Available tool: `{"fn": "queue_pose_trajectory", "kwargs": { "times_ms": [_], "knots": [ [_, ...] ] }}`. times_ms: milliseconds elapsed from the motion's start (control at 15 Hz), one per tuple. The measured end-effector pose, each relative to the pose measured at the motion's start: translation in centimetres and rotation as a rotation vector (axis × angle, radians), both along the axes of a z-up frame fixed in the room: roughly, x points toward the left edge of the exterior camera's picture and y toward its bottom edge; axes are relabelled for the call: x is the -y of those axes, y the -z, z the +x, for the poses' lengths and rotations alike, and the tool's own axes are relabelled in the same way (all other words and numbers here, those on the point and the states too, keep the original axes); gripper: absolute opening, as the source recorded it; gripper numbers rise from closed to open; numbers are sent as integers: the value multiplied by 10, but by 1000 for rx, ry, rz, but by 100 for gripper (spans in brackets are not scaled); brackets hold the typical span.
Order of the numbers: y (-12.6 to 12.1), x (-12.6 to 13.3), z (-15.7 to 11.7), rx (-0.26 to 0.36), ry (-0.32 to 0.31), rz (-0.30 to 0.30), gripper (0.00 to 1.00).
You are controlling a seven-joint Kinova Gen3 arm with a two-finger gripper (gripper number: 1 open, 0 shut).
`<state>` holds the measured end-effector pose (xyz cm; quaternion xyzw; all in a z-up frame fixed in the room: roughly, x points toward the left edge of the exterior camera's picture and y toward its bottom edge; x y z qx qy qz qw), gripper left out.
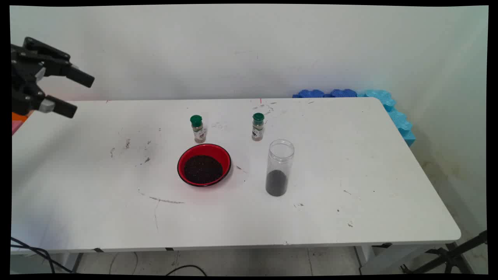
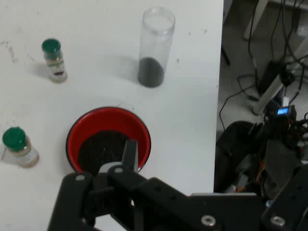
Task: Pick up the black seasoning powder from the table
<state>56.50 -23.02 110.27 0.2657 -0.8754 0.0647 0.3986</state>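
With our gripper [image 1: 74,95] raised off the surface's [image 1: 350,163] far left corner, jaws wide apart and empty, well apart from the red bowl [image 1: 204,165] near mid-surface, we would judge that any approach should clear the spice jars [image 1: 198,128] behind it.

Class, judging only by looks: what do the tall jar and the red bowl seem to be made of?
Tall jar: clear plastic or glass, since the dark grains at its bottom show through the wall. Red bowl: glossy, probably plastic or enamelled metal, with a dark rim and a smooth, even colour.
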Motion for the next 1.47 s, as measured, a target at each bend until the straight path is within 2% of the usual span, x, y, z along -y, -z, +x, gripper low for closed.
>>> {"fn": "queue_pose_trajectory", "kwargs": {
  "times_ms": [400,1467],
  "knots": [
    [-2,3,-10,-32,16,-15,100],
    [5,8,-17,-50,41,-36,100]
  ]
}}
